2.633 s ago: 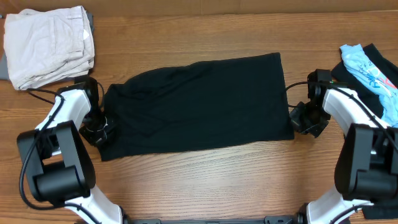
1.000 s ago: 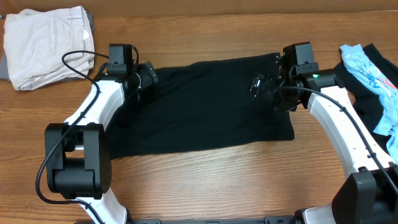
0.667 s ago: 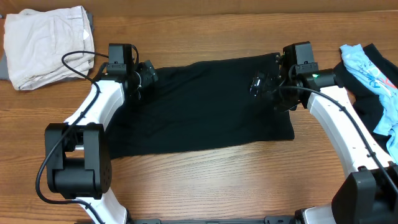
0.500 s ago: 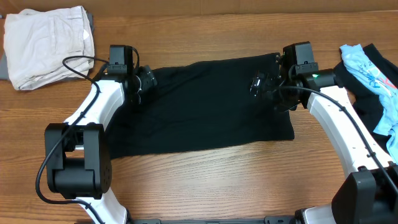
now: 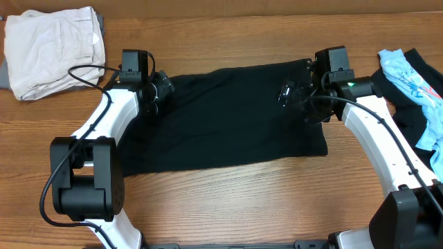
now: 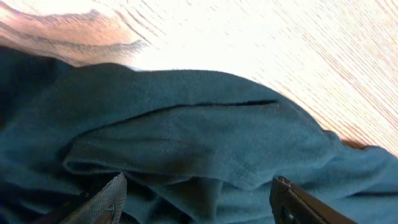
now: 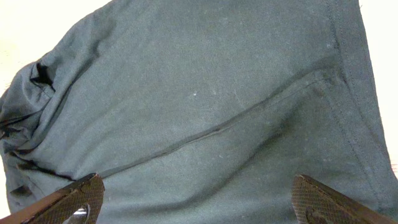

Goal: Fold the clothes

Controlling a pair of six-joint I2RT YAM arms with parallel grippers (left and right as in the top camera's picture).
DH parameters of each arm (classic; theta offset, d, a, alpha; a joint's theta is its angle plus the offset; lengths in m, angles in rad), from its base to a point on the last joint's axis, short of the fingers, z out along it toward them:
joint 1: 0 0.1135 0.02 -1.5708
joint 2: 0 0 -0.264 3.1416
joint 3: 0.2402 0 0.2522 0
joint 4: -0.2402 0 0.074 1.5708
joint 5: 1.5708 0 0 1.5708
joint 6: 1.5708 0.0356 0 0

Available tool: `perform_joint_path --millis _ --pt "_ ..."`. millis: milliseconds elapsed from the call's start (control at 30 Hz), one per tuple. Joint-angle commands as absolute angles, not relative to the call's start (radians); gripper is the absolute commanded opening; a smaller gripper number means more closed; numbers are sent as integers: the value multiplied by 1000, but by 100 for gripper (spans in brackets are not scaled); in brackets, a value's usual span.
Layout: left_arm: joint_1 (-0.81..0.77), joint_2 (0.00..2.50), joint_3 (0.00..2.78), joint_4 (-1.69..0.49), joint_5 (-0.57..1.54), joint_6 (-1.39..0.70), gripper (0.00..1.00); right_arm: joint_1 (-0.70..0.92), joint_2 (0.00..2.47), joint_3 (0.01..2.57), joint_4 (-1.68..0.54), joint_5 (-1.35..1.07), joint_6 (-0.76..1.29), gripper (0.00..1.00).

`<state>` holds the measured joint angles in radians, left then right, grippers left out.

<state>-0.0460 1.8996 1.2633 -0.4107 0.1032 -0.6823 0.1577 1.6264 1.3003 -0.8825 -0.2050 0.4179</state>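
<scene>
A large black garment (image 5: pixel 228 117) lies spread flat across the middle of the table. My left gripper (image 5: pixel 160 86) hovers over its far left corner. In the left wrist view this gripper (image 6: pixel 199 202) is open, its fingertips (image 6: pixel 111 198) straddling bunched black folds (image 6: pixel 186 137). My right gripper (image 5: pixel 294 97) sits over the far right part of the garment. In the right wrist view it (image 7: pixel 199 199) is open wide above smooth cloth (image 7: pixel 205 93) with a seam line. Neither gripper holds anything.
A cream pile of clothes (image 5: pixel 52 48) lies at the back left. A light blue printed piece (image 5: pixel 415 79) and another black piece (image 5: pixel 430 131) lie at the right edge. Bare wood table (image 5: pixel 228 200) runs along the front.
Both arms have moved from the garment's near corners, the left to near its far edge and the right to over its right part. In the last second the left gripper shifted slightly and its jaws narrowed a little; the right stayed still.
</scene>
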Motion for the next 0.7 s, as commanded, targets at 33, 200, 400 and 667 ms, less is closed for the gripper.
perform_joint_path --millis 33,200,400,667 --pt "-52 1910 1280 -406 20 -692 76 159 1630 1296 -877 -177 409 100" --pt "-44 1910 1280 -406 3 -677 75 159 1630 1296 -877 -175 392 100" --pt "-44 1911 1280 -401 -20 -677 67 159 1630 1296 -875 -175 392 100" --pt "-43 1962 1280 -374 -7 -677 65 159 1630 1296 -867 -157 392 100"
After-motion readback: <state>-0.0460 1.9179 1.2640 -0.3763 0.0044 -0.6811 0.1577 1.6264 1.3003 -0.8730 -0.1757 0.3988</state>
